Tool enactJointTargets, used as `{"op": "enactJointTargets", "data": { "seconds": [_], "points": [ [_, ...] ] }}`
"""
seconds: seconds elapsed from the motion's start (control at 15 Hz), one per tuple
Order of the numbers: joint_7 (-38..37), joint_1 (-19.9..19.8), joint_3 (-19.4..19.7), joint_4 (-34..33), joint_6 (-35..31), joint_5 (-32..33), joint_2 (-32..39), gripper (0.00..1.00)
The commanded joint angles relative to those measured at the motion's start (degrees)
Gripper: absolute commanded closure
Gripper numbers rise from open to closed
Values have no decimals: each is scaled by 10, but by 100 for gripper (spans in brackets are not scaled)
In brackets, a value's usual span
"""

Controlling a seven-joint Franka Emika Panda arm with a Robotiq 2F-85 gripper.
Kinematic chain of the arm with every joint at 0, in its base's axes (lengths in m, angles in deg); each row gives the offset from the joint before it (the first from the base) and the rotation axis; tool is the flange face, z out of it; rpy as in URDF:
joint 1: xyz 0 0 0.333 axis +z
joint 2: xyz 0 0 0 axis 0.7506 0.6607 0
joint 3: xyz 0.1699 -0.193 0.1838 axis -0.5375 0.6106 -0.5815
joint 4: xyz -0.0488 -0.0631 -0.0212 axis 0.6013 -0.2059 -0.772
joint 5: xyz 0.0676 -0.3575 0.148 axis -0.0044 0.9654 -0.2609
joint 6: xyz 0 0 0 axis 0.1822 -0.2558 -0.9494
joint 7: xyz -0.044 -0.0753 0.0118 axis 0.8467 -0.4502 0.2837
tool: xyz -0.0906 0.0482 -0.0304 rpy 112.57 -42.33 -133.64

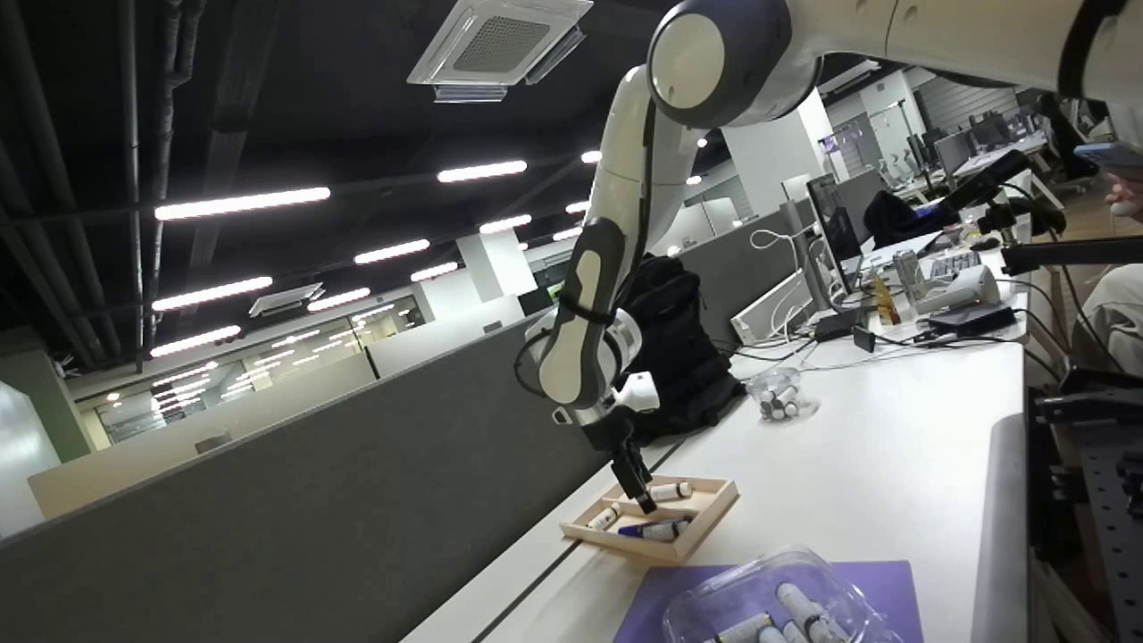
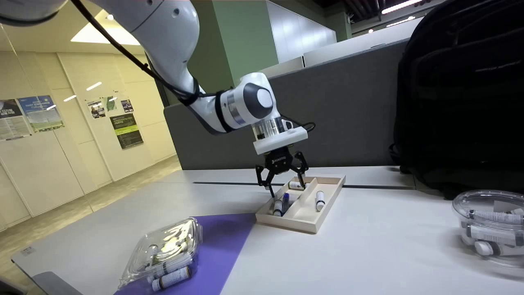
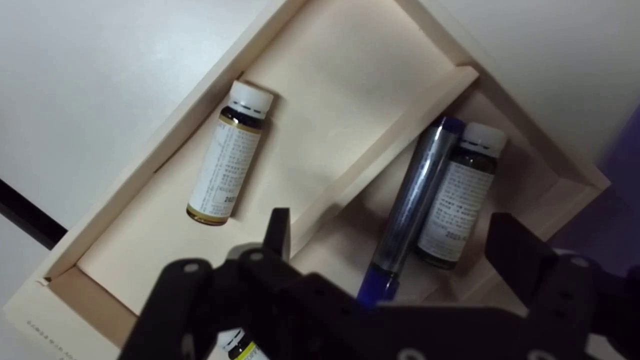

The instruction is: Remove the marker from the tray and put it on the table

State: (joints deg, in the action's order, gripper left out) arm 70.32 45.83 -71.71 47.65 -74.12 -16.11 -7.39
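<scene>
With tool [image 3: 392, 235] spread and empty, straddle marker [image 3: 414, 205] alone, clear of neighbouring bottle [image 3: 459, 202]. Pinch mid-length, lift straight.

Wrist view — close above tray [image 3: 320, 145], facing down. Both exterior views — farther back, sharing tray toward five o'clock.

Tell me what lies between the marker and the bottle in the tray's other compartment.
In the wrist view, a tan divider and bare tray floor lie between the blue-capped marker and that white-capped bottle.
</scene>
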Motion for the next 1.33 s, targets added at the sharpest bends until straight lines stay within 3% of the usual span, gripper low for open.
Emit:
{"op": "enactJointTargets", "data": {
  "seconds": [0.0,0.73,0.87,1.27],
  "points": [
    [-2,-1,-10,-56,9,17,45,0],
    [21,17,-18,-80,17,51,69,0],
    [27,20,-16,-78,17,61,70,26],
    [37,30,-12,-97,39,82,88,66]
  ]
}}
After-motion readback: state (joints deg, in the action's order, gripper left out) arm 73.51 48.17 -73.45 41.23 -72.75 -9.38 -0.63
